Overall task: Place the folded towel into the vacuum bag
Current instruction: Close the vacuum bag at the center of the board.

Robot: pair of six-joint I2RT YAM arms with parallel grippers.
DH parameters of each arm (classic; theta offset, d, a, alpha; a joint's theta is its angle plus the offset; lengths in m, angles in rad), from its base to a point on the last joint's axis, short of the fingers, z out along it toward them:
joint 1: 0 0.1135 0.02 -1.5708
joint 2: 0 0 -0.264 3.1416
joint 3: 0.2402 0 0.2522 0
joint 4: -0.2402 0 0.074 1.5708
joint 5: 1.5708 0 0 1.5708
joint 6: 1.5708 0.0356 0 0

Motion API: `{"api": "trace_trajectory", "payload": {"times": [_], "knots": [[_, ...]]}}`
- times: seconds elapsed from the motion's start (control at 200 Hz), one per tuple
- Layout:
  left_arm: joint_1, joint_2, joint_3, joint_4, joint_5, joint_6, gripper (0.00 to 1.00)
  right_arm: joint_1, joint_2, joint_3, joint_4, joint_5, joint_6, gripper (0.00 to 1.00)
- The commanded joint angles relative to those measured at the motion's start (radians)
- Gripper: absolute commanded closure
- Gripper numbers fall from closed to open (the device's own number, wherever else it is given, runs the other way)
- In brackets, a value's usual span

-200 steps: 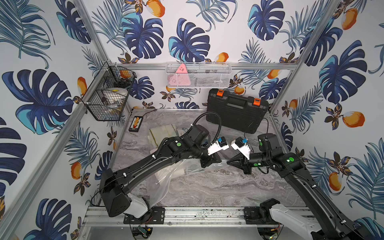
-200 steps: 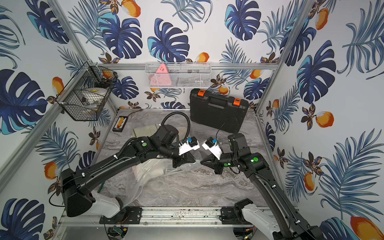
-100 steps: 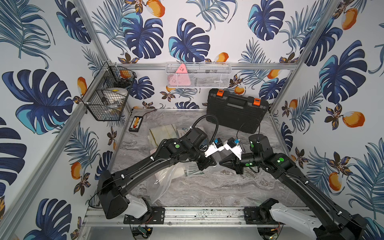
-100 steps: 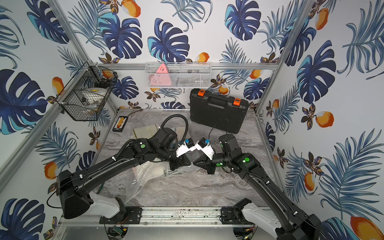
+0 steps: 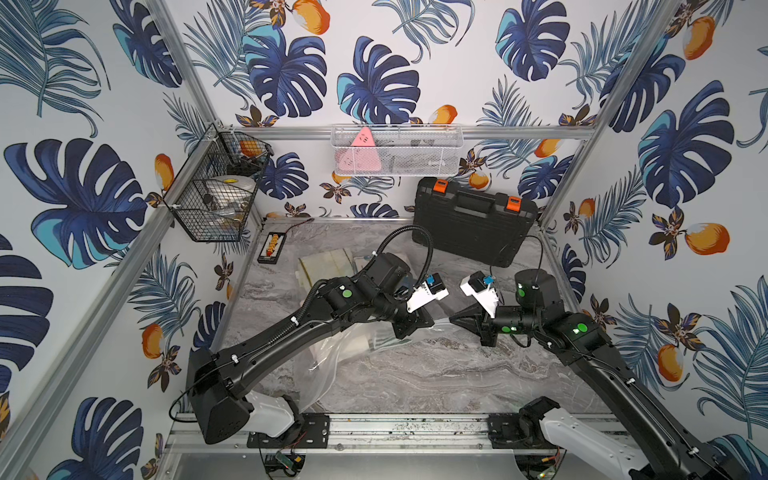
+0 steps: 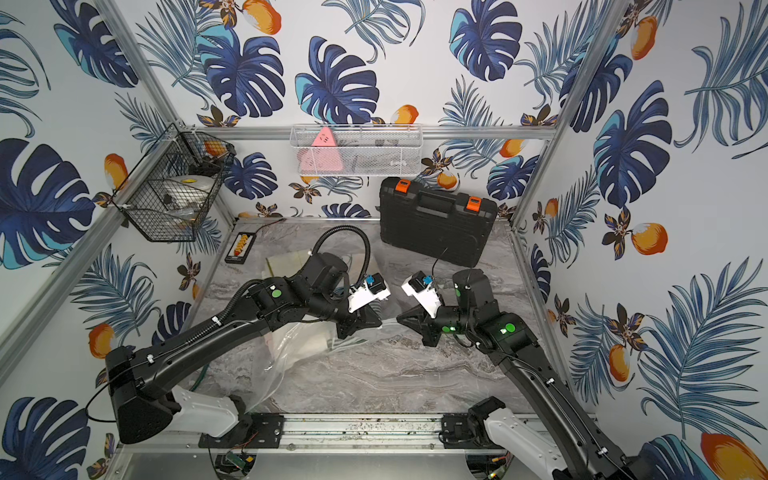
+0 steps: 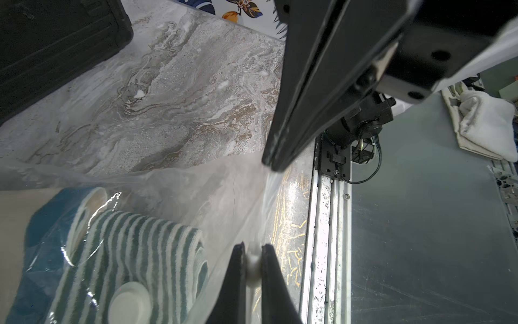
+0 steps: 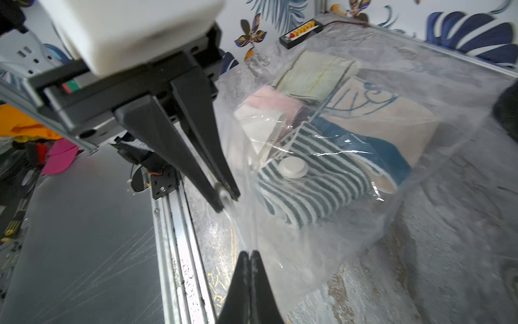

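Pinching vacuum bag edge, left tool

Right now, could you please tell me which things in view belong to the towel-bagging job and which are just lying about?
Job: vacuum bag, its valve cap, striped towel inside, left pincer and right pincer, both shut on the bag's edge.
Lying about: black case, wire basket, white mesh basket, small black device by the wall.

Bright, even light — glare streaks on the vacuum bag.
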Motion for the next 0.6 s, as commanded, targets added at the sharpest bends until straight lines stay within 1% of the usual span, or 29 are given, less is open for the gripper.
{"api": "trace_trajectory", "payload": {"times": [0.0,0.055,0.145,0.25,0.335,0.36,0.385,0.435,0.505,0.565,0.595], "knots": [[0.007,-0.002,0.021,-0.108,-0.066,0.054,1.00,-0.091,-0.021,0.031,-0.040,-0.042,-0.012,1.00],[0.009,0.014,0.053,-0.130,-0.070,0.053,1.00,-0.124,-0.009,0.047,-0.035,-0.093,-0.024,1.00],[0.007,0.041,0.107,-0.128,-0.041,0.025,1.00,-0.107,0.047,0.086,-0.050,-0.175,-0.039,1.00],[0.007,0.044,0.120,-0.073,-0.007,-0.028,1.00,-0.051,0.063,0.078,-0.055,-0.123,-0.054,1.00],[0.008,0.035,0.109,-0.037,0.017,-0.064,1.00,-0.044,0.053,0.051,-0.052,-0.130,-0.058,0.79],[0.007,0.032,0.105,-0.030,0.024,-0.070,1.00,-0.042,0.053,0.044,-0.053,-0.138,-0.058,0.75],[0.009,0.028,0.101,-0.024,0.030,-0.074,1.00,-0.039,0.052,0.039,-0.052,-0.143,-0.058,0.72],[0.008,0.021,0.090,-0.010,0.036,-0.084,1.00,-0.029,0.055,0.028,-0.042,-0.140,-0.052,0.69],[0.007,0.019,0.084,-0.006,0.037,-0.087,1.00,-0.003,0.065,0.013,-0.016,-0.126,-0.040,0.67],[0.007,0.021,0.085,-0.012,0.033,-0.086,1.00,0.028,0.084,0.017,-0.007,-0.092,-0.039,0.67],[0.007,0.021,0.085,-0.017,0.032,-0.084,1.00,0.038,0.092,0.020,0.003,-0.075,-0.030,0.70]]}}
